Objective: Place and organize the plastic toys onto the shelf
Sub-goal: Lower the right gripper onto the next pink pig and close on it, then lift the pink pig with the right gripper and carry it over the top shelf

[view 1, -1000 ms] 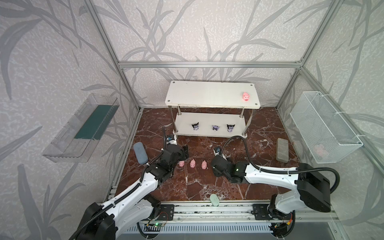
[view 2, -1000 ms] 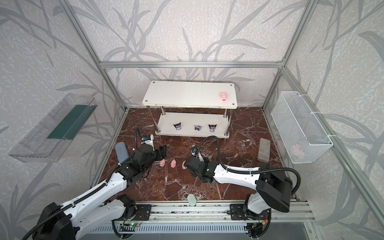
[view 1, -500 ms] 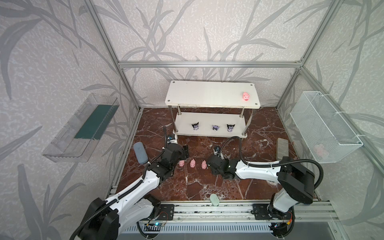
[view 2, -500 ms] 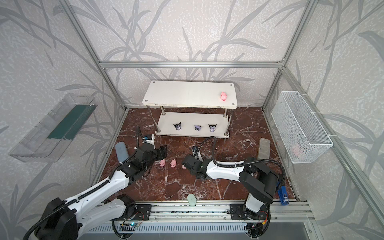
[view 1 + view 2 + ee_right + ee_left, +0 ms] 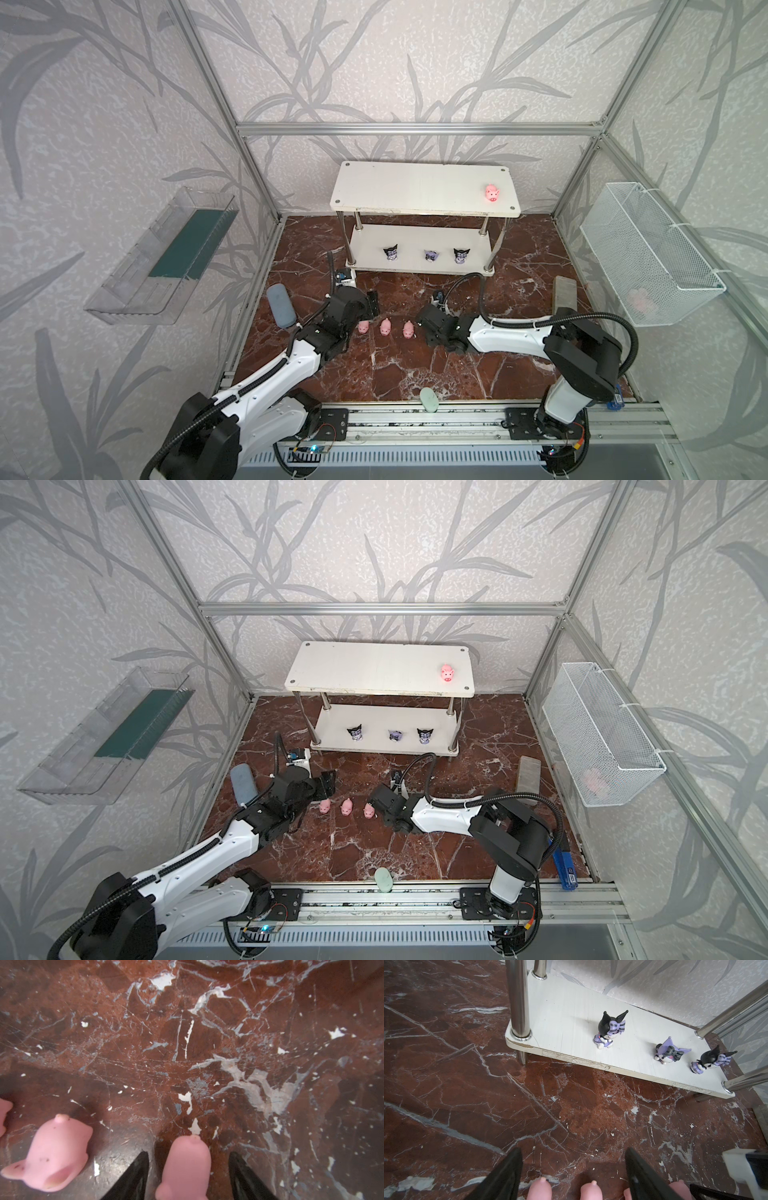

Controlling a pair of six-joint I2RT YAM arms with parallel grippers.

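Four pink pigs lie in a row on the marble floor. My right gripper is open and low over the floor, its jaws standing either side of the right pig with a gap on each side. My left gripper is open above the two left pigs. On the white shelf, one pig sits on the top board. Three black-and-purple figurines stand on the lower board.
A white wire basket holding something pink hangs on the right wall, a clear tray on the left wall. On the floor lie a grey-blue pad, a pale green oval and a grey block.
My right gripper has slid a little left up to the right pig and its jaws have narrowed around it. The left arm has stayed put.
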